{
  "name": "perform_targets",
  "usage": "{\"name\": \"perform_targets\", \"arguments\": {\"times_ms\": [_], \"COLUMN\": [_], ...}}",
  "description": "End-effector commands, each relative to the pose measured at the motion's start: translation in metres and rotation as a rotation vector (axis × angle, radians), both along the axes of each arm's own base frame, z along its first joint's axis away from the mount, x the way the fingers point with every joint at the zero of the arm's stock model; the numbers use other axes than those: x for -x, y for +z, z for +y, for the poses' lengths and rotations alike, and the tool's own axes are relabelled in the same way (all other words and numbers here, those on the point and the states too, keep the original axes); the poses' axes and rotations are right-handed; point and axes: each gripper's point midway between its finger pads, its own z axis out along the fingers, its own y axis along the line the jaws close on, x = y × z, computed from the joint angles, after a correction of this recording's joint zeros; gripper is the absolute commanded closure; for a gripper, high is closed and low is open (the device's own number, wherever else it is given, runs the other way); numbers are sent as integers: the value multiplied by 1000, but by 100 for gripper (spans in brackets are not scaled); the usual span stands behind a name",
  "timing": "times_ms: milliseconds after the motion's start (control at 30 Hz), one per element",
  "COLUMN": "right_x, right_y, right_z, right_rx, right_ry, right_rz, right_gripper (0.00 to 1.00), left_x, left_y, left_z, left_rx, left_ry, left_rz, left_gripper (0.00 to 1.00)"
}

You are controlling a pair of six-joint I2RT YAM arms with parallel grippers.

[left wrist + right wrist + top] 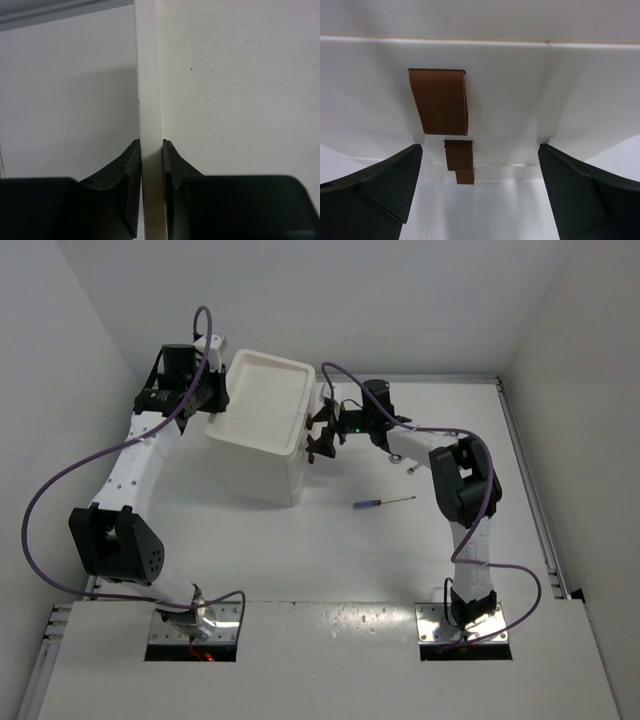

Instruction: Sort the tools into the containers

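Observation:
The white cabinet stands at the back left, its shallow tray top facing up. My left gripper is shut on the cabinet's left rim, which stands between the pads. My right gripper is open at the cabinet's right face, level with the drawer fronts. In the right wrist view, three brown drawer handles line up ahead of the open right gripper, nearer its left finger, none touched. A thin screwdriver with a blue-red handle lies on the table. Part of a silver wrench shows beside the right arm.
White walls close the table at the back and on both sides. A metal rail runs along the right edge. The right arm's elbow hangs over the table near the wrench. Purple cables loop off both arms.

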Motion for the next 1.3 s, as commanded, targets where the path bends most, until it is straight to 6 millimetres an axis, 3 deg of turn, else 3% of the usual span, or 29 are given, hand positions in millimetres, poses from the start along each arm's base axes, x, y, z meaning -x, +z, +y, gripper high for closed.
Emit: {"name": "perform_targets", "arguments": {"times_ms": [0, 67, 233, 333, 367, 400, 433, 467, 500, 567, 700, 800, 900, 933, 1167, 1267], "right_x": [4, 8, 12, 21, 19, 29, 31, 33, 42, 47, 54, 66, 80, 88, 83, 69], "right_y": [41, 47, 56, 67, 70, 61, 78, 82, 73, 79, 90, 92, 100, 103, 147, 159], "right_z": [35, 33, 4, -23, -37, -46, -60, -68, -79, -95, -132, -139, -131, -127, -90, -85], "right_rx": [-92, -93, -75, -63, -55, -30, -31, -32, -16, -13, -53, -153, -213, -260, -481, -538], "right_ry": [93, 93, 58, 37, 14, 20, -2, -16, -29, -62, -221, -305, -277, -284, -160, -147], "right_rz": [-135, -135, -105, -95, -96, -80, -116, -123, -94, -88, 55, 374, 557, 699, 990, 940], "right_gripper": [0, 0, 0, 0, 0, 0, 0, 0, 0, 0, 0, 0, 3, 4, 9, 11], "left_x": [21, 22, 19, 17, 15, 12, 11, 10, 9, 8, 5, 5, 5, 5, 6, 6], "left_y": [-51, -47, -45, -37, -33, -24, -20, -16, -12, -10, 6, 19, 26, 20, 22, 18], "left_z": [-10, -10, -9, -11, -11, -10, -10, -12, -12, -16, -17, -18, -22, -22, -20, -18], "left_rx": [-13, -12, -10, -3, -2, -6, -5, 8, 9, 30, 33, 39, 39, 38, 23, 18], "left_ry": [-58, -58, -45, -53, -53, -46, -46, -48, -48, -61, -61, -69, -79, -78, -73, -65], "left_rz": [170, 161, 152, 133, 122, 100, 89, 82, 73, 78, 48, 27, 24, 45, 43, 51], "left_gripper": [100, 100, 81, 72, 63, 57, 49, 46, 44, 38, 37, 37, 37, 37, 37, 37]}}
